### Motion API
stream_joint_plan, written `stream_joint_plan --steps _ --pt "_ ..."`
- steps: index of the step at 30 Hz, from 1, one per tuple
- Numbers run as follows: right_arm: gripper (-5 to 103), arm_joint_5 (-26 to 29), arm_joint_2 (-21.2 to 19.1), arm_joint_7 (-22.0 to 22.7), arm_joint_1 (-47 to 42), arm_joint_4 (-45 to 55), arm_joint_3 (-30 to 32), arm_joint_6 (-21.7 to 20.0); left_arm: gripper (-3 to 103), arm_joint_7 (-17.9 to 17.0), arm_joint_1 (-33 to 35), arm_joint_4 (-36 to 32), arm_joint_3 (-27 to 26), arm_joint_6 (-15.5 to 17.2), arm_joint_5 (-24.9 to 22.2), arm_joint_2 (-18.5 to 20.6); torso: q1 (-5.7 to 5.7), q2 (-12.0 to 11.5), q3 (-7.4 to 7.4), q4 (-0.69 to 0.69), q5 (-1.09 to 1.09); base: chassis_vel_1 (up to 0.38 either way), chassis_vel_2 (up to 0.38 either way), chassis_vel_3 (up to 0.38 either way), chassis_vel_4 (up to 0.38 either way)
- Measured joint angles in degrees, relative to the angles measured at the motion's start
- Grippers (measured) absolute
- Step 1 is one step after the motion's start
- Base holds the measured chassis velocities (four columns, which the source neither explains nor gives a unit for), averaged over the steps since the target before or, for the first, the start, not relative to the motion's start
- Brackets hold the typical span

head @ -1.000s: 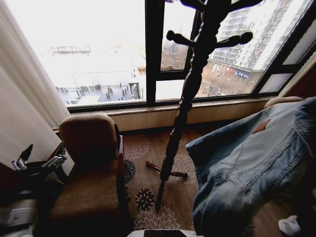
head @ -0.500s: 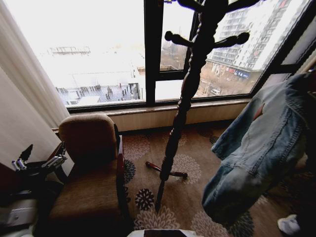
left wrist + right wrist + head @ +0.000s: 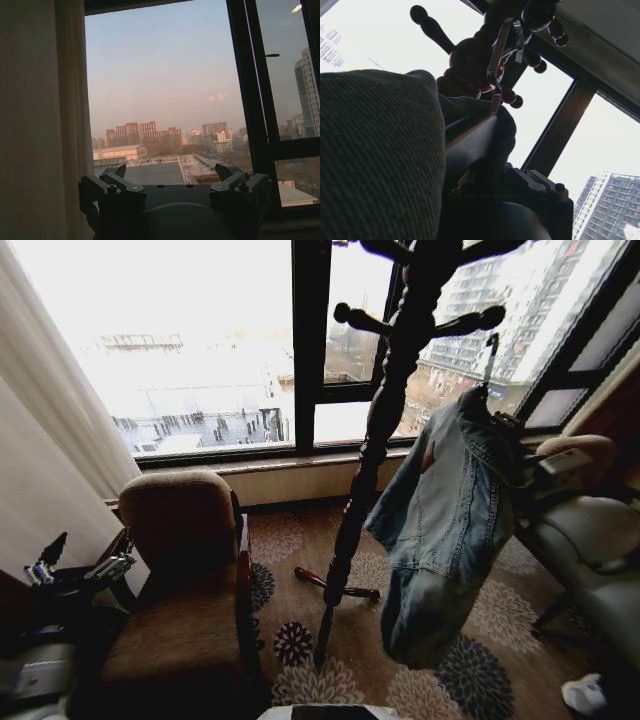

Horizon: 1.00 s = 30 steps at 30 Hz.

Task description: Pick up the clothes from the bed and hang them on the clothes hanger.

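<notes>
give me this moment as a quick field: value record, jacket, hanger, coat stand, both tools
jacket: denim jacket hanging in the air beside the coat stand, above the carpet
hanger: thin metal hook sticking up above the collar, close under a peg, not clearly over it
coat stand: dark turned wooden coat stand before the window
right tool: right tool at the jacket's shoulder, holding it up
left tool: left tool open, low by the armchair

You see a faded light blue denim jacket (image 3: pixel 440 515) with a reddish-brown patch, a dark turned-wood coat stand (image 3: pixel 375 455), a tan upholstered armchair (image 3: pixel 185 580), a brown carpet (image 3: pixel 400 640) patterned with cream and dark flower medallions, and a cream curtain (image 3: pixel 40 455).
</notes>
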Motion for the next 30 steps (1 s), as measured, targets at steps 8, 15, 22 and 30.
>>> stream_joint_plan --steps 8,15,22,30 --pt "19 -0.3 -0.9 0.1 9.5 -0.4 -11.7 -0.8 100 0.0 0.0 0.0 0.0 0.0 0.0 0.0 0.01 0.0 0.00 -0.02 0.00 0.000 0.000 0.000 0.000" --pt "19 0.1 -2.6 -0.1 20.3 -3.7 -20.4 -0.7 100 0.0 0.0 0.0 0.0 0.0 0.0 0.0 -0.01 0.0 -0.01 -0.02 0.00 0.000 0.000 0.000 0.000" --pt "19 0.9 -4.6 -0.5 22.9 -4.3 -21.8 -0.6 100 0.0 0.0 0.0 0.0 0.0 0.0 0.0 0.00 0.0 -0.01 -0.03 0.01 0.000 0.000 0.000 0.000" --pt "19 0.8 -6.2 -1.4 24.4 -6.0 -20.9 -0.2 100 0.0 0.0 0.0 0.0 0.0 0.0 0.0 -0.01 0.0 -0.01 -0.02 0.00 0.000 0.000 0.000 0.000"
